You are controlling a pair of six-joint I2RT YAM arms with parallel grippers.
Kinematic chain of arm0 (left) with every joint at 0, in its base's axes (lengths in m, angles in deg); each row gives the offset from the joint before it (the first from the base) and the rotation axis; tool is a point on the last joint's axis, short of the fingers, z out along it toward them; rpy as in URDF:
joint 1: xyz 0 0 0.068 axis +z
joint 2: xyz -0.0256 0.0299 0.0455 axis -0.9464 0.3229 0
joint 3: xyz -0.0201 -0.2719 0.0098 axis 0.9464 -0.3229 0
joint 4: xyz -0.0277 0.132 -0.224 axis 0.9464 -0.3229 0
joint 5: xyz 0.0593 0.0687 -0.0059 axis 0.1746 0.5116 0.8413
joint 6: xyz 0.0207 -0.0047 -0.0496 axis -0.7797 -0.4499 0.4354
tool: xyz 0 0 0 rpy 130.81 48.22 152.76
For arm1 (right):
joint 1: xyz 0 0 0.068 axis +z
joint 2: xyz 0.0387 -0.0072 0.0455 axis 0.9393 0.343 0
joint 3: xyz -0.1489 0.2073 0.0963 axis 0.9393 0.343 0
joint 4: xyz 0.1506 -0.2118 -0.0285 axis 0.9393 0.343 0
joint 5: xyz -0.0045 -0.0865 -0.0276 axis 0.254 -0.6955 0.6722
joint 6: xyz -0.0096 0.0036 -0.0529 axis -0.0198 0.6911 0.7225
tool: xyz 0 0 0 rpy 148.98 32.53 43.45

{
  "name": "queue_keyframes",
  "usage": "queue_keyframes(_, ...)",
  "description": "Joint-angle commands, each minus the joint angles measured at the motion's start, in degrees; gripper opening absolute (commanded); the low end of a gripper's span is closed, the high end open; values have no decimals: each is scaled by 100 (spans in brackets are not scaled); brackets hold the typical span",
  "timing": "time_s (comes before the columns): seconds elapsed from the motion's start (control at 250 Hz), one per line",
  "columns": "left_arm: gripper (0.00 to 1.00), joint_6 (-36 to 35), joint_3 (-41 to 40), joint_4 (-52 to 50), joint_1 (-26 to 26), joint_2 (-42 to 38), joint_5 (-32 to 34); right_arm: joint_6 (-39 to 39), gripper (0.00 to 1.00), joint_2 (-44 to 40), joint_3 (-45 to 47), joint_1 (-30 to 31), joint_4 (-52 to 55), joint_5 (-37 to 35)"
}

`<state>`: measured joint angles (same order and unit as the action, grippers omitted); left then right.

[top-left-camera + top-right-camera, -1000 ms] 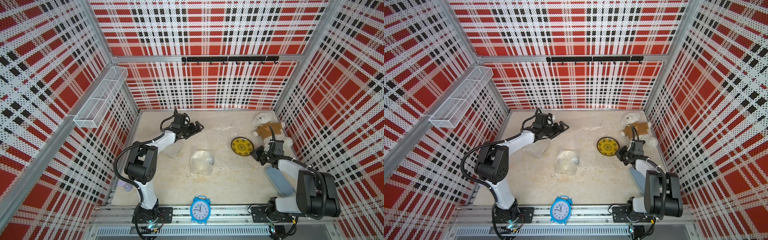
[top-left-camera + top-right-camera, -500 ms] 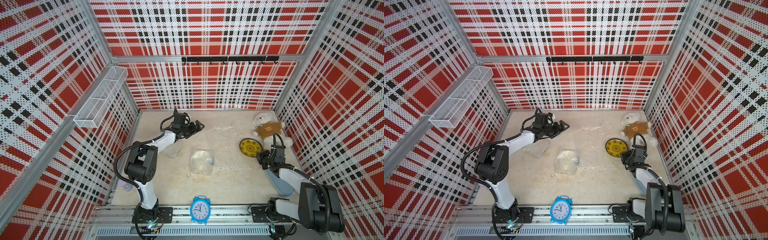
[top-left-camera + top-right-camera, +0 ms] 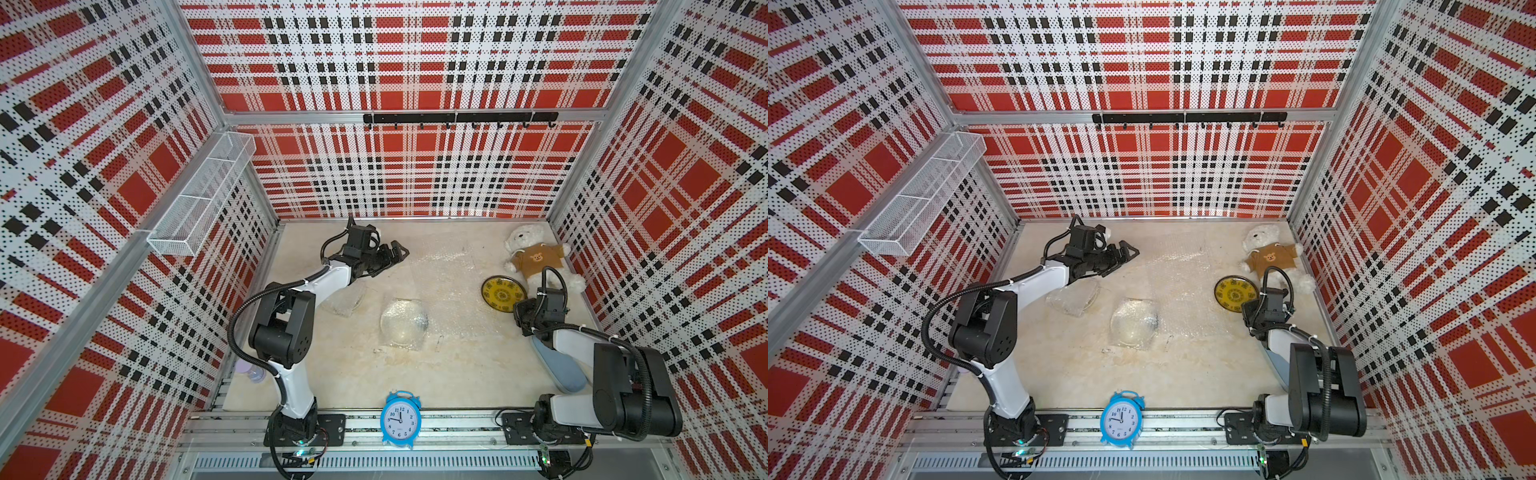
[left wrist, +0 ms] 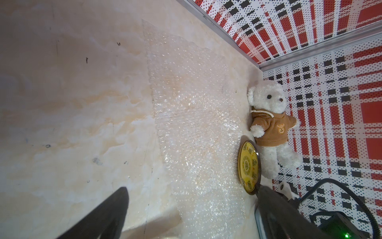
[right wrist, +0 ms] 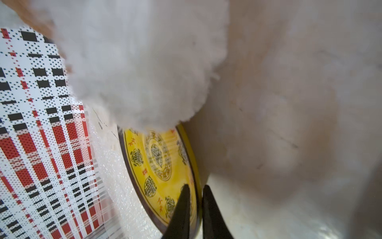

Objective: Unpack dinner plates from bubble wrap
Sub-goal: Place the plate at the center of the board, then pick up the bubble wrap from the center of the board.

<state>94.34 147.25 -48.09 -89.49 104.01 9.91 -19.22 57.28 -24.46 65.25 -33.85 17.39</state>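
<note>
In a top view the yellow plate (image 3: 503, 293) was seen bare at the right of the frame, face up and just beside the teddy bear (image 3: 536, 257); being round, it was given no long axis. Its lower-right rim was straddled by the right gripper (image 5: 195, 188), jaws drawn close together, though whether the rim was pinched could not be told. The left gripper (image 3: 392, 257) was held spread wide and empty at upper centre, well apart, so the right was judged nearer.

Around the flat bubble wrap sheet (image 3: 442, 270): bare plate (image 3: 504, 293) at right edge, teddy (image 3: 536, 257) farther right; wrapped plate (image 3: 404, 322) front-left, second wrapped plate (image 3: 347, 297) left; clock (image 3: 401, 419) in front.
</note>
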Motion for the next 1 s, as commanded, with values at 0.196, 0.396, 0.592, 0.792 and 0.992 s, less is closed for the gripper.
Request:
queue_keyframes(0.196,99,-564,436,-289,-132,435,66,127,43,122,-261,436,-273,-499)
queue_keyframes(0.396,99,-725,731,-544,-283,751,119,545,58,-200,-589,1238,450,-1200)
queue_keyframes(0.592,100,-767,991,-1045,-459,995,284,1124,65,-374,-979,1735,957,-1505)
queue_keyframes(0.792,99,-740,1005,-1055,-579,1110,306,1741,67,-346,-1445,1831,1185,-1577)
queue_keyframes(0.992,100,-599,1138,-886,-713,1382,218,2079,67,306,-1687,1850,603,-860)
